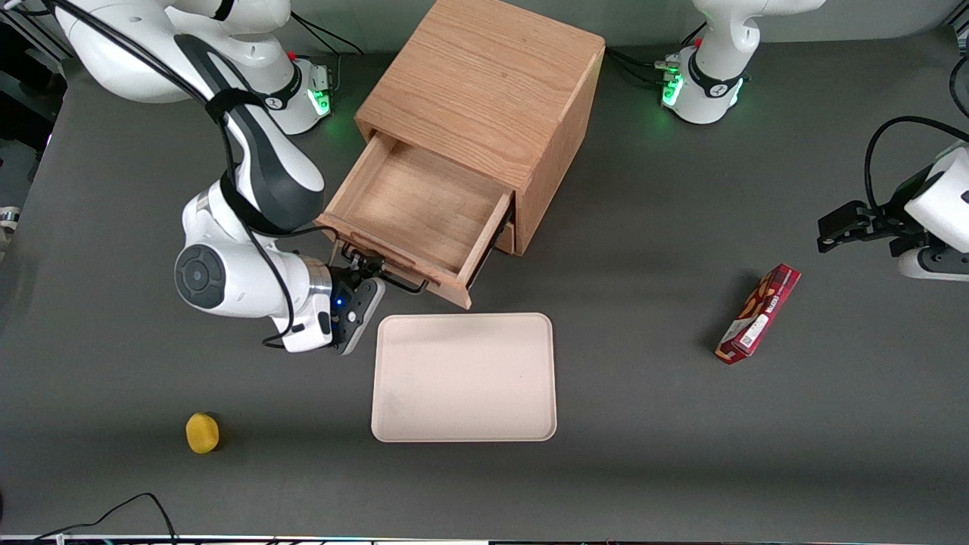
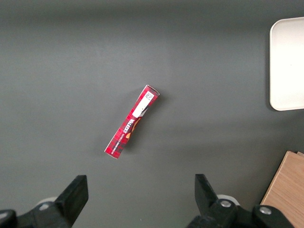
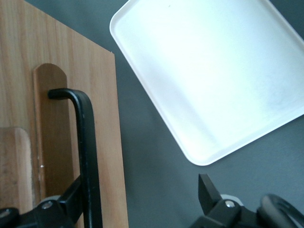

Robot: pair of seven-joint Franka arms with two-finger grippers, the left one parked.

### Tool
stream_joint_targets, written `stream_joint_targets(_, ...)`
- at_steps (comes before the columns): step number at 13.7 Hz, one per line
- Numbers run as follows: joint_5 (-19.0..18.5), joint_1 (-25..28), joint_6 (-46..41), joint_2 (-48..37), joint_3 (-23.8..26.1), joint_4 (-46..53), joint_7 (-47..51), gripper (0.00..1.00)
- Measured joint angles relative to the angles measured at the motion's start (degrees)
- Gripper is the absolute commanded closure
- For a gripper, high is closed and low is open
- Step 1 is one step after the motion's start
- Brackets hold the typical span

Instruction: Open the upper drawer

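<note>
The light oak cabinet [image 1: 484,83] stands at the back middle of the table. Its upper drawer [image 1: 424,204] is pulled well out, and its wooden inside is bare. The thin black wire handle [image 1: 382,274] runs along the drawer's front. My right gripper [image 1: 363,272] is at that handle, in front of the drawer. In the right wrist view the gripper [image 3: 139,185] is open. The handle [image 3: 88,152] lies against one finger [image 3: 71,197], and the other finger [image 3: 207,190] is far apart over the table. The drawer front [image 3: 107,118] fills that side. The bottom drawer is mostly hidden under the upper one.
A pale tray [image 1: 463,377] lies just in front of the open drawer, nearer the front camera, and shows in the right wrist view [image 3: 213,80]. A yellow object [image 1: 202,433] lies near the table's front at the working arm's end. A red box [image 1: 758,313] lies toward the parked arm's end.
</note>
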Motion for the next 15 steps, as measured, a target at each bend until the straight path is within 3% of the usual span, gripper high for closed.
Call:
stream_joint_targets(5,-0.04,-0.05,-3.7,3.39,-4.08,7.51,-7.33,0.0)
stream_joint_targets(9,-0.04,0.28,-9.4,4.87,-4.25,14.21,-6.32,0.0)
stream_joint_targets(11,-0.03,0.54,-12.34,3.49,-3.75,17.48,1.19,0.0)
stream_joint_targets(15,-0.17,0.78,-19.87,-6.95,-3.29,19.65,33.23,0.0)
